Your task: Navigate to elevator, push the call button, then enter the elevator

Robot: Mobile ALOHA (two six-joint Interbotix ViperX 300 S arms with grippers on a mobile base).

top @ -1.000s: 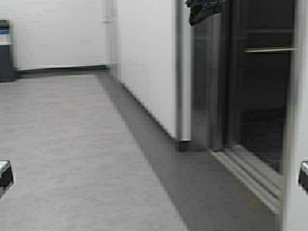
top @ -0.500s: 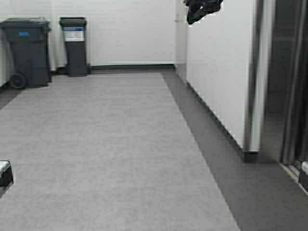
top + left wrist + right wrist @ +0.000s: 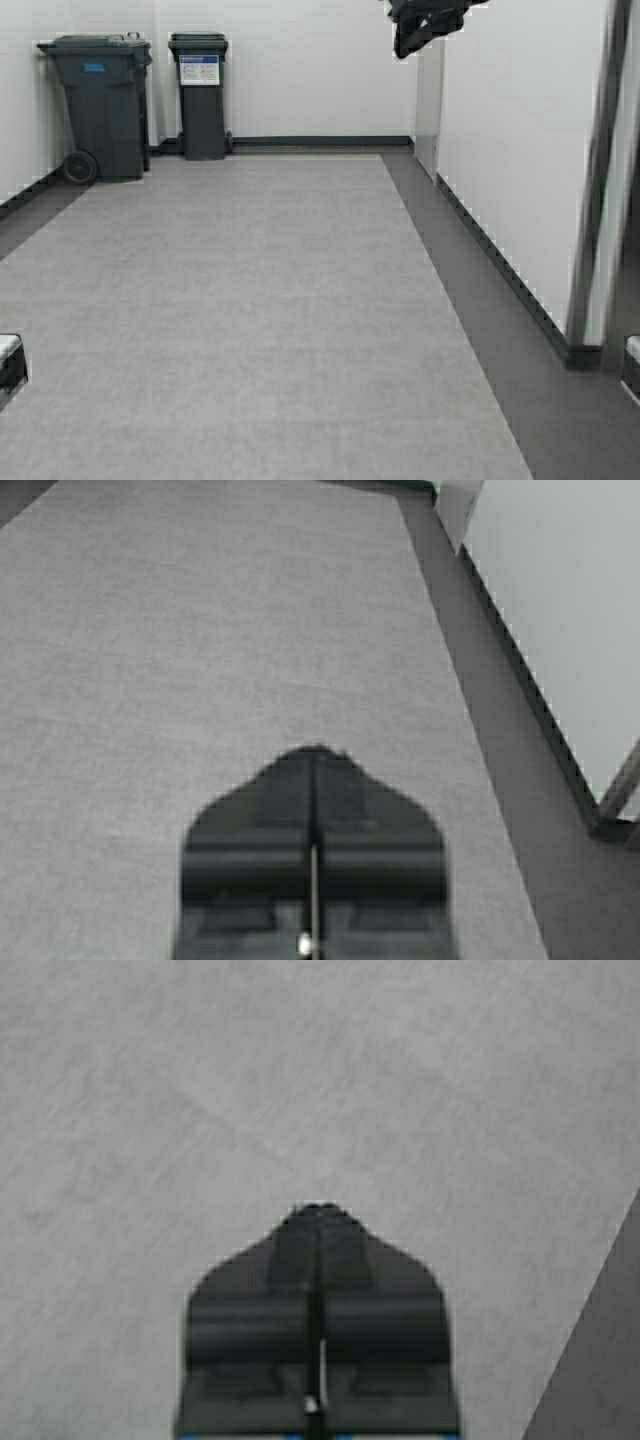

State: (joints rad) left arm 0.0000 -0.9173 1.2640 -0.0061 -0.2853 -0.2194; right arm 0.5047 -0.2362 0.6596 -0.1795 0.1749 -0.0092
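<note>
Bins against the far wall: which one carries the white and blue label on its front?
The narrower bin, the right one of the pair, has the label near its top. The wider wheeled bin to its left shows only a small blue mark.

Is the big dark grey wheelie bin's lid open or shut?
Shut. The big dark grey wheelie bin has its lid lying flat on top.

R hand (image 3: 318, 1222) fingers pressed together, over grey floor (image 3: 200, 1090).
</note>
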